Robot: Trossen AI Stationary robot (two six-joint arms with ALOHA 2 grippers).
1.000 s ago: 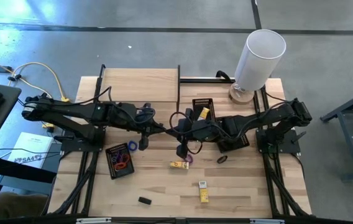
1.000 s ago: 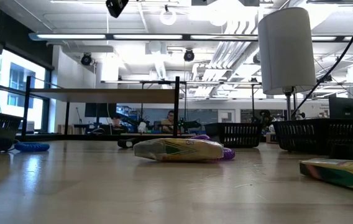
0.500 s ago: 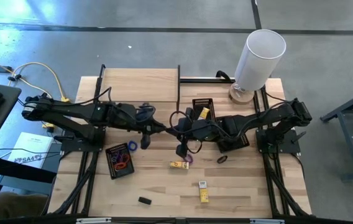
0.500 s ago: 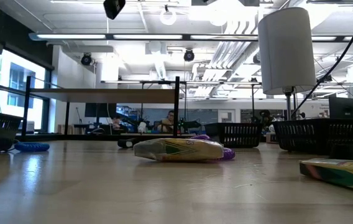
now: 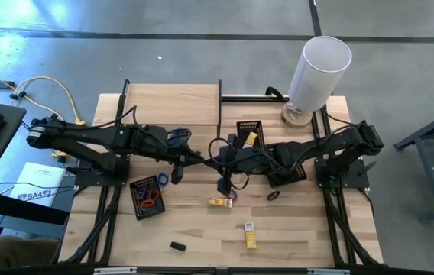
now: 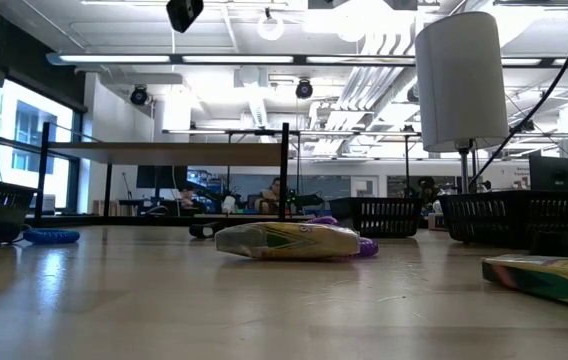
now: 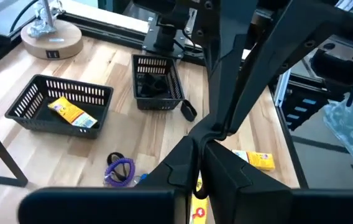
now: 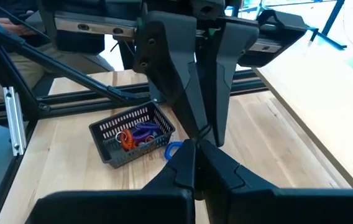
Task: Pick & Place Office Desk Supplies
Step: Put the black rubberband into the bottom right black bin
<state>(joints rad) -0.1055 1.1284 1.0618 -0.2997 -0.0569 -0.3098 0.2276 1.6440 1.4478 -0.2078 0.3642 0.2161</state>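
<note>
A pale wooden table (image 5: 202, 229) stands on a grey floor, with a tall white cylinder (image 5: 318, 72) at its far right corner. In the high view both dark arms reach toward the middle. The left gripper (image 5: 177, 176) hangs above the board just beside a blue loop (image 5: 163, 179); the right gripper (image 5: 223, 186) hangs near a yellow packet (image 5: 218, 202) with a purple loop (image 5: 232, 195) at its end. A mesh tray (image 5: 147, 195) holding red and purple loops sits near the left gripper. Another yellow packet (image 5: 250, 235) and a small black block (image 5: 176, 246) lie nearer the front edge, well apart. A black loop (image 5: 273, 196) lies right of the middle.

In the low view an office hall with ceiling lights stretches behind the tabletop. The yellow packet (image 6: 286, 240) lies flat in the middle, the purple loop (image 6: 365, 247) touching its end.

The left wrist view shows its fingers (image 7: 223, 171) nearly together, around a thin black loop, above the purple loop (image 7: 120, 169). A far tray (image 7: 61, 104) holds a yellow packet.

The right wrist view shows its fingers (image 8: 226, 174) pressed together on the same thin black loop, with the mesh tray (image 8: 133, 134) and blue loop (image 8: 172, 149) beyond.
</note>
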